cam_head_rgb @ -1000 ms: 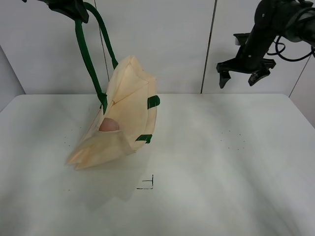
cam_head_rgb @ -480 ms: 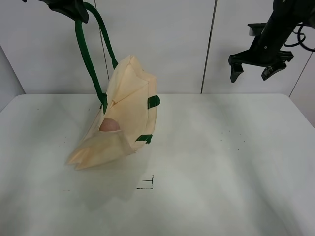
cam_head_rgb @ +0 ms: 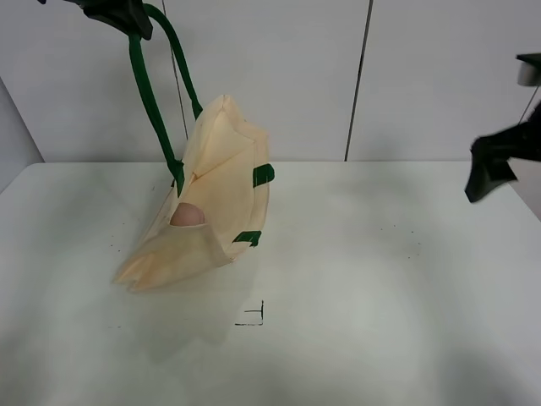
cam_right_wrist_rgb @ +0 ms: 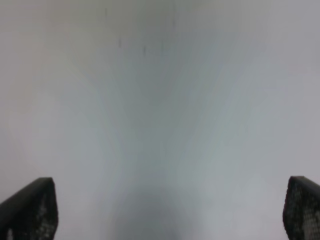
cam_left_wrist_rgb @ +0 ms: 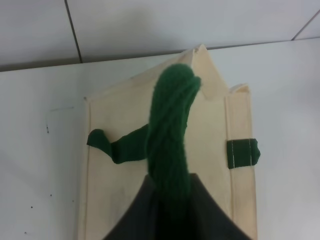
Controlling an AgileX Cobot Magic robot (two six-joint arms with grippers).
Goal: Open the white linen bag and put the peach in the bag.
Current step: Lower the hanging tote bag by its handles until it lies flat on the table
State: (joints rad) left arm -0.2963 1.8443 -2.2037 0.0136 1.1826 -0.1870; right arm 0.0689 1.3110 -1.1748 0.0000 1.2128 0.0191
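Observation:
The white linen bag hangs by a dark green strap handle from my left gripper at the top left. Its lower end rests on the table. The peach shows pink inside the bag's open mouth. In the left wrist view the gripper is shut on the green strap, above the cream bag. My right gripper is at the far right edge, well away from the bag. In the right wrist view its fingers are wide apart and empty over bare table.
The white table has a small black corner mark near the front middle. A grey panelled wall stands behind. Small green tabs sit on the bag's edge.
My right arm has swung from the upper right down and out to the far right edge. The left gripper, the bag and the peach have not moved.

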